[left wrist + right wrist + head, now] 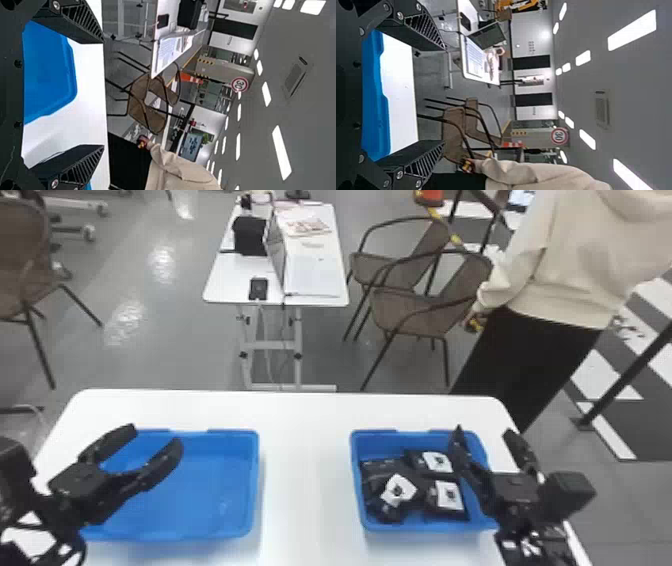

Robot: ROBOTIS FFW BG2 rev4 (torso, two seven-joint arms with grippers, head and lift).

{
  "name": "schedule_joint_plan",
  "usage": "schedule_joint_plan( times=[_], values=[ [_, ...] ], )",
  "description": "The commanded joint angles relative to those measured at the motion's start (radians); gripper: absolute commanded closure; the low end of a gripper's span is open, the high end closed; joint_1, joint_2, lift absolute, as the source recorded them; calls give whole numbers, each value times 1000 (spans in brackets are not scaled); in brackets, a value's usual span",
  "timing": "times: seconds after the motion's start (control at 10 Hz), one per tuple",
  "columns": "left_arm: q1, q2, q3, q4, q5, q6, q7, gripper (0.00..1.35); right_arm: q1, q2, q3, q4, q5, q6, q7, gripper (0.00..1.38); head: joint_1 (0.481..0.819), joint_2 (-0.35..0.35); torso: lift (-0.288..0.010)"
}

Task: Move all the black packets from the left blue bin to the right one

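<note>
Several black packets (376, 471) are gathered in the right bin (356, 490); bare floor is seen in the left bin (210, 490). Left gripper (154, 435) and right gripper (483, 431) are held open.

i had gap over table (305, 470) between left blue bin (254, 485) and right blue bin (356, 470); walls, plus black packets (400, 490) heaped in latter, blocked low passage.

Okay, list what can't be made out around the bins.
All in the head view:
- Black packets: exact count, they overlap.
- White labels: fine markings too small.
- Left bin: left wall, behind left gripper.
- Right bin: near-right corner, behind right gripper.
</note>
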Motion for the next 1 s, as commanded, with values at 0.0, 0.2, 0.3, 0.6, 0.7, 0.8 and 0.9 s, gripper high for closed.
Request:
schedule_joint_plan(
  times=[0.0,0.2,0.3,0.6,0.7,0.8,0.9],
  values=[
    [85,-11,67,-35,-29,-120,28,203,128,32,3,-98,12,-133,-6,194,695,-123,0],
    [185,-11,100,-76,-45,-212,53,243,246,32,46,-148,20,-207,-8,197,695,-51,0],
    [232,-11,96,-118,-69,-222,79,243,294,32,64,-153,23,-247,-8,197,695,-18,0],
    [329,-11,36,-145,-57,-288,186,243,397,32,139,-181,26,-264,-46,197,695,51,0],
    [326,-11,11,-147,-66,-282,188,243,394,32,144,-170,26,-264,-46,197,695,61,0],
    [324,-11,-7,-147,-66,-281,195,243,388,32,144,-159,23,-264,-46,197,695,60,0],
    [326,-11,-29,-147,-51,-279,215,243,386,32,144,-159,19,-264,-49,197,695,47,0]
  ],
)
